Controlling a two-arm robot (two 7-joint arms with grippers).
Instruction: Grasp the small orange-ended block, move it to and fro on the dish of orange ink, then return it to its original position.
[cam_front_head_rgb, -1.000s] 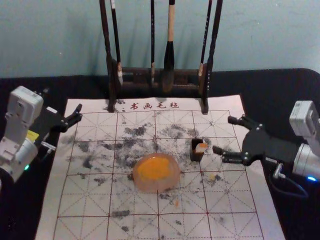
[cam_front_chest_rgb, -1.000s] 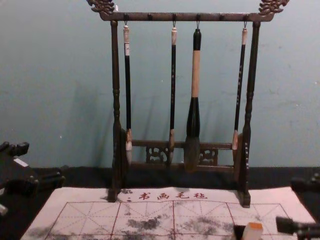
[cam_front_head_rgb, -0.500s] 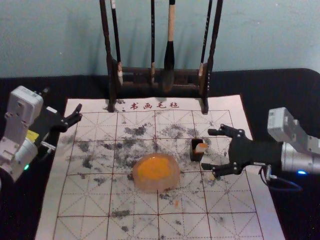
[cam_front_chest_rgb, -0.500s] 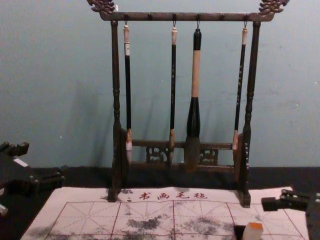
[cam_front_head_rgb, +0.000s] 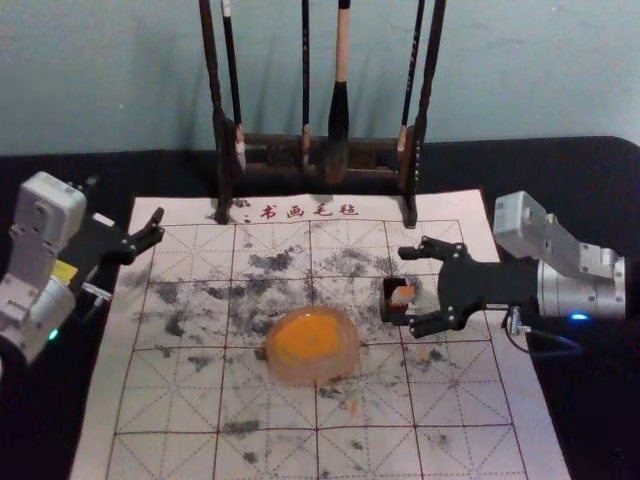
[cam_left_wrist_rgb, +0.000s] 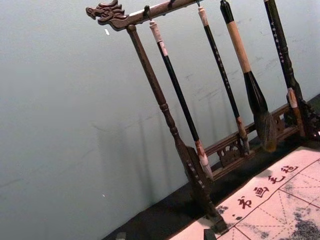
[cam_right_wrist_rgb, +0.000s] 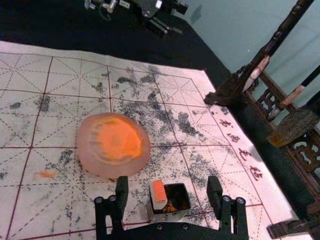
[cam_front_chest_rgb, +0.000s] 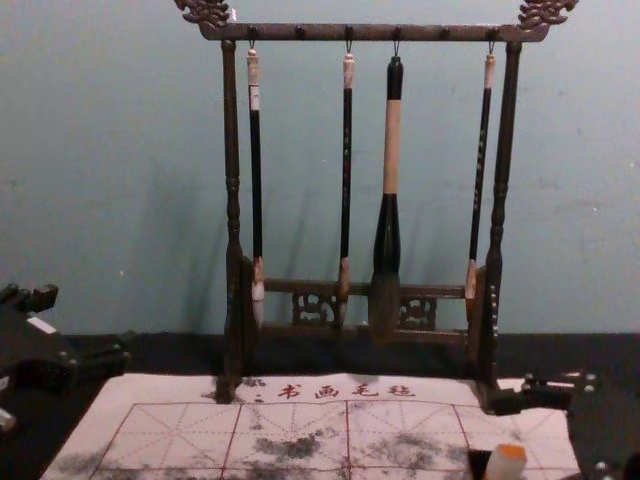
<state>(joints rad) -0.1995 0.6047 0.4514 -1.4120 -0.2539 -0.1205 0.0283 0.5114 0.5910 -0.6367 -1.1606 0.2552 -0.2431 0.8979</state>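
Right gripper (cam_front_head_rgb: 401, 286), at the right of the mat: its two fingers are spread wide, one on either side of the orange-ended block (cam_right_wrist_rgb: 158, 195), and nothing is held between them. The block is set at one side of a small dark cup (cam_right_wrist_rgb: 167, 218), its orange end uppermost; whether it is seated inside the cup or leant against it cannot be told. The step in hand is judged to be the grasp: the fingers are best centred on the block rather than on the cup, lowered level, and closed gently, so that the cup is not pinched or dragged. A straight lift is then called for before the ink dish (cam_right_wrist_rgb: 86, 159), just beside, is approached. The left gripper (cam_front_chest_rgb: 84, 326) is parked at the left, its fingers apart and empty. Surface: a pale mat (cam_front_head_rgb: 165, 400), ruled in red and blotched with black ink, is laid over a black cloth (cam_front_head_rgb: 590, 175). Room: a dark wooden rack (cam_front_chest_rgb: 232, 150) is stood at the mat's far edge, brushes (cam_front_chest_rgb: 391, 150) hung from it, and is backed by a plain blue-green wall (cam_front_chest_rgb: 100, 120)
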